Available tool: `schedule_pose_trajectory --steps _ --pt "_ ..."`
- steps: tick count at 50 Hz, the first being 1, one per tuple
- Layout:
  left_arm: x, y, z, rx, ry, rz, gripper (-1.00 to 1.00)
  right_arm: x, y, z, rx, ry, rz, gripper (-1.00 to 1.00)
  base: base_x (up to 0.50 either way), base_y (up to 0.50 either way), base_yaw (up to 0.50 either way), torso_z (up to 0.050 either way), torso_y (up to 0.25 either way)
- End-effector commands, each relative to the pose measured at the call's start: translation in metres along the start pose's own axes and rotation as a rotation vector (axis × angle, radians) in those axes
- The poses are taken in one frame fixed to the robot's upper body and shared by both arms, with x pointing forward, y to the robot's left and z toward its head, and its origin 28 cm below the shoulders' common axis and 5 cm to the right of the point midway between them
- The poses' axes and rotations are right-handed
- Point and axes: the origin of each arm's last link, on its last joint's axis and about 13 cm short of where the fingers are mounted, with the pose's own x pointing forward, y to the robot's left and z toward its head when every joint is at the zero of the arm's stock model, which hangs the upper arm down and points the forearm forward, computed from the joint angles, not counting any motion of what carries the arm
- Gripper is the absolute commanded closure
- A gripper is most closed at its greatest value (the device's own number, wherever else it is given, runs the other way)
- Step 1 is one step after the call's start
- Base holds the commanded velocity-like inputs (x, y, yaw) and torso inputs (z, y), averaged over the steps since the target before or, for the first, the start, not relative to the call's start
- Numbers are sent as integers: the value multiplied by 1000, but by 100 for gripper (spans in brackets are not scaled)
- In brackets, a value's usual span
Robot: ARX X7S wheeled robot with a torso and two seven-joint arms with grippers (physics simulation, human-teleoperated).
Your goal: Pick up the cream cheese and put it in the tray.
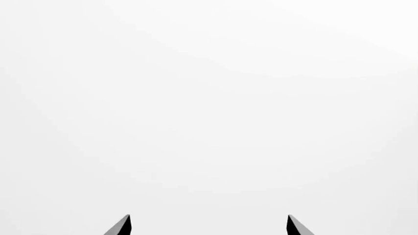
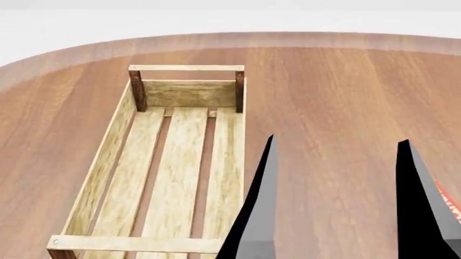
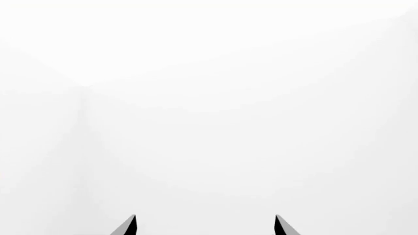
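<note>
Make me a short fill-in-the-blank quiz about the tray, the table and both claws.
1. The slatted tray has ___ inside it.
2. The tray rests on a table made of ___.
3. The left claw and the right claw both stand ___, gripping nothing.
Missing words: nothing; wood; open.

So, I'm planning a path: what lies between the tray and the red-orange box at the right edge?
In the head view, two dark gripper fingers stand there over bare wooden tabletop; nothing else.
</note>
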Motion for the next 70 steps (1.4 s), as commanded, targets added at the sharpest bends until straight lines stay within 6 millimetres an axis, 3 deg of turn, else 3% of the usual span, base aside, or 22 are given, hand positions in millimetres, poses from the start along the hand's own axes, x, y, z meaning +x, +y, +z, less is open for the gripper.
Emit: schedule_pose_trajectory --steps 1,70 --pt "1 2 2 -20 -16 -2 -100 5 2 2 32 -51 24 -100 0 0 0 0 0" --pt "1 5 2 -24 -17 -1 -100 6 0 4 48 -75 -39 -100 116 -16 0 0 0"
